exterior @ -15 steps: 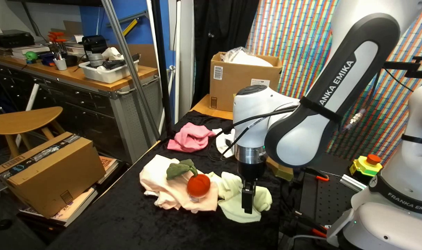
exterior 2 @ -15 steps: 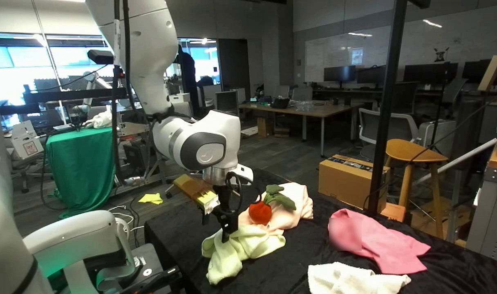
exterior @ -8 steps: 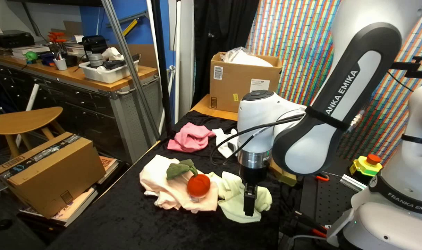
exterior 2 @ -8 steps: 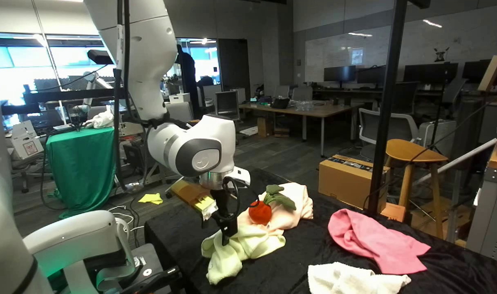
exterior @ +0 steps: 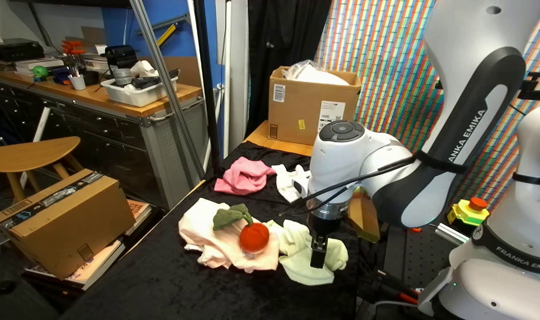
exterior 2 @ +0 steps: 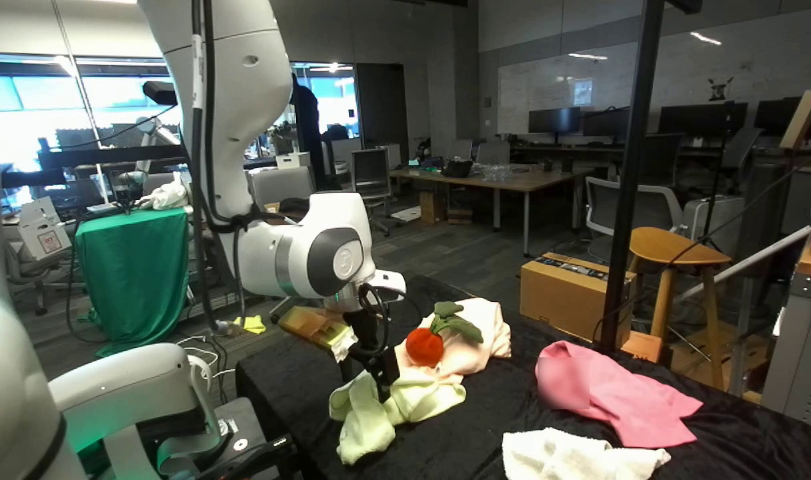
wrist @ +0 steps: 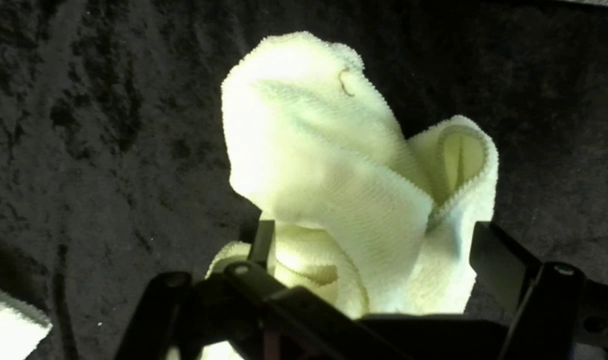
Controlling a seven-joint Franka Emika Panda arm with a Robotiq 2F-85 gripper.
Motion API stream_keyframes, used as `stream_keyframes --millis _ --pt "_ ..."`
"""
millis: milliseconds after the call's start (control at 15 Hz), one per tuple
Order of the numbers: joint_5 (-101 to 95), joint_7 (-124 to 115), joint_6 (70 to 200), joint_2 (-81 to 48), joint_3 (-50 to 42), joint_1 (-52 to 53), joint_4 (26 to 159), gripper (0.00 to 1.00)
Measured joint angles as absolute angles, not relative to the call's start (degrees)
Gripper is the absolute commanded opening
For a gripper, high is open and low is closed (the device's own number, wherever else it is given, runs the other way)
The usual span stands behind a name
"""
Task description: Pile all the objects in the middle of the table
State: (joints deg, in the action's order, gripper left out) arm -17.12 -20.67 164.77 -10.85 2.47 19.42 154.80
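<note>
The gripper (wrist: 374, 225) is open and points down over the pale yellow-green cloth (wrist: 329, 165). In the wrist view the folded cloth lies between its fingers (wrist: 501, 265), which stand wide apart. The gripper also shows in both exterior views (exterior: 318, 262) (exterior 2: 383, 390); contact with the cloth cannot be told. A cream-peach cloth (exterior: 208, 235) lies beside the yellow-green one, with a round red piece (exterior: 254, 238) with green leaves on it. A pink cloth (exterior 2: 619, 400) and a white cloth (exterior 2: 572, 457) lie apart on the black table (exterior: 172, 293). No rope loop shows.
A yellow-brown block (exterior 2: 312, 327) hangs beside the wrist. A cardboard box (exterior: 314, 106) stands at the table's end, another (exterior: 65, 222) beside the table. A black post (exterior 2: 632, 173) rises at the table's edge. A red stop button (exterior: 478, 204) stands near the arm base.
The arm has moved and the wrist has tilted. The gripper tip has shifted slightly over the yellow-green cloth, to the right in an exterior view. The cloths and red piece have not moved.
</note>
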Motion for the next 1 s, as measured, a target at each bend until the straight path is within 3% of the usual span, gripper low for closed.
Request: stream_keyframes --millis 67,133,667,933,1000 --pt "-19.5 -22.7 164.8 -10.9 1.4 20.2 154.8 0.93" --pt "-21.3 -24.4 164.8 -11.0 0.6 20.9 154.7 0.75" --pt "-24.4 -27.6 167.5 -12.3 -0.4 22.2 154.3 0.12" --pt "-24.0 -27.5 169.1 -12.6 -0.3 21.8 154.0 0.01" --pt "-23.7 -27.4 169.3 -12.6 -0.2 21.6 153.9 0.04"
